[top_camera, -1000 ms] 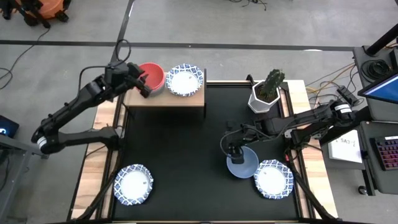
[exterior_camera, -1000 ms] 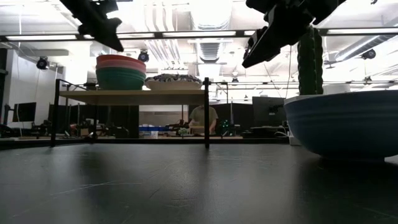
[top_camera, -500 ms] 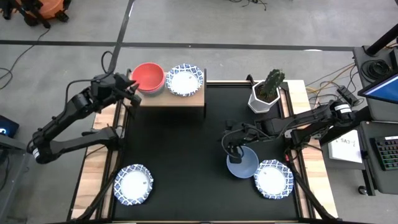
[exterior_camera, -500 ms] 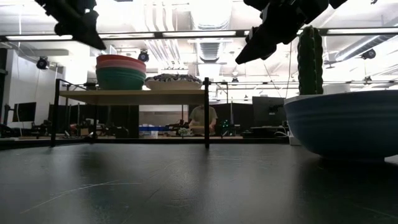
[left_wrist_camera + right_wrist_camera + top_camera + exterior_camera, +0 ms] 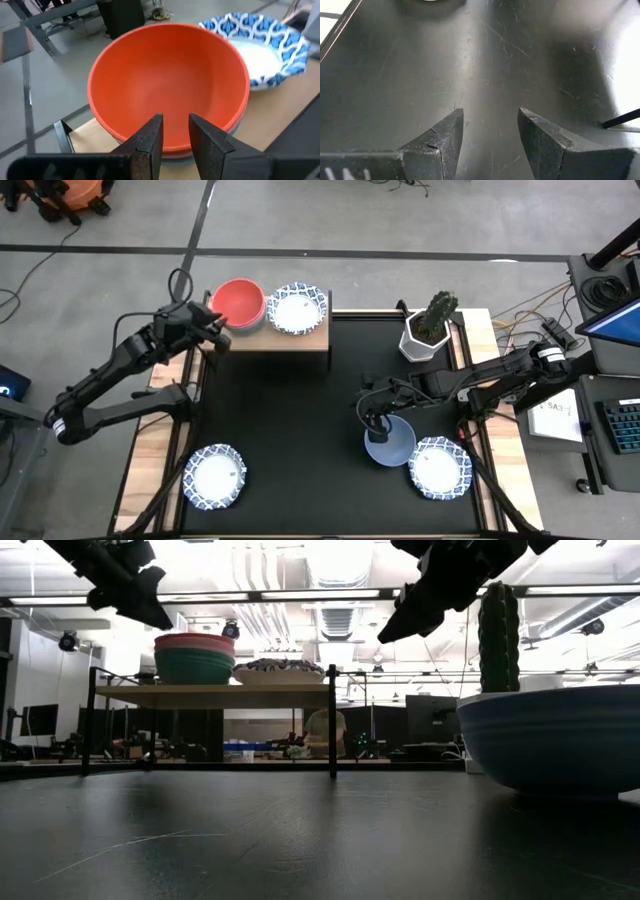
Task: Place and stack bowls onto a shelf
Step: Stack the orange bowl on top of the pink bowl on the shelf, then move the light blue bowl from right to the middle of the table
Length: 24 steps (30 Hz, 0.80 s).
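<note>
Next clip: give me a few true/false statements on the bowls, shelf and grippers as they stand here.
1. A red bowl tops a stack on the shelf. True.
2. The left gripper holds the red bowl. False: it is empty, beside the shelf.
3. The blue bowl sits on the shelf. False: it is on the black table, beside a patterned bowl.
4. The right gripper is open, by the blue bowl's rim. True.
5. Another patterned bowl sits on the shelf next to the stack. True.
</note>
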Motion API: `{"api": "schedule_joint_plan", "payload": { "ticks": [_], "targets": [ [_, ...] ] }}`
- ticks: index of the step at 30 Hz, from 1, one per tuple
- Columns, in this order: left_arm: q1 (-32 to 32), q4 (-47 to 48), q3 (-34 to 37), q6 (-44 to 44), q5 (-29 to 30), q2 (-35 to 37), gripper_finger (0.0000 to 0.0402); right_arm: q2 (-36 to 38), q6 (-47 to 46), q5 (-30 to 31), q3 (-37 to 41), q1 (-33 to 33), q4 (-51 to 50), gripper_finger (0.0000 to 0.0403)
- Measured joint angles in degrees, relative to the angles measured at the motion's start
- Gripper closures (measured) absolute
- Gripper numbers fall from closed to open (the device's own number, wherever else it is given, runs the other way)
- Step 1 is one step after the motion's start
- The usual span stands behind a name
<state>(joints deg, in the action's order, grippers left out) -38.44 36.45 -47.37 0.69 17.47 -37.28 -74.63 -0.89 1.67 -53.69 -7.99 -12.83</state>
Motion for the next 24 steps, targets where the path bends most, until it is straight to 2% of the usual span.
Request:
{"api": "schedule_joint_plan", "payload": {
  "ticks": [3, 9, 11, 16, 24],
  "targets": [
    [0.06, -0.02, -0.47, -2.81, -2.46, 0.68, 0.0326, 0.00, -0.04, 0.02, 0.00, 0.00, 0.47, 0.0225],
    [1.97, -0.48, -0.47, -8.81, -16.01, 2.30, 0.0326, -0.01, -2.41, 0.01, 0.00, 0.00, -0.41, 0.0225],
    [3.80, -1.17, -0.33, -10.77, -18.33, 2.58, 0.0326, -0.02, -2.80, 0.00, 0.02, 0.00, -1.28, 0.0225],
    [12.34, -8.20, 2.32, -14.07, -18.50, 3.23, 0.0326, -0.04, -5.29, 0.02, 0.02, 0.02, -5.02, 0.0225],
    [30.36, -27.73, 7.62, -15.41, -16.90, 1.54, 0.0326, -0.07, -8.26, -0.02, 0.02, 0.02, -9.98, 0.0225]
  ]
}}
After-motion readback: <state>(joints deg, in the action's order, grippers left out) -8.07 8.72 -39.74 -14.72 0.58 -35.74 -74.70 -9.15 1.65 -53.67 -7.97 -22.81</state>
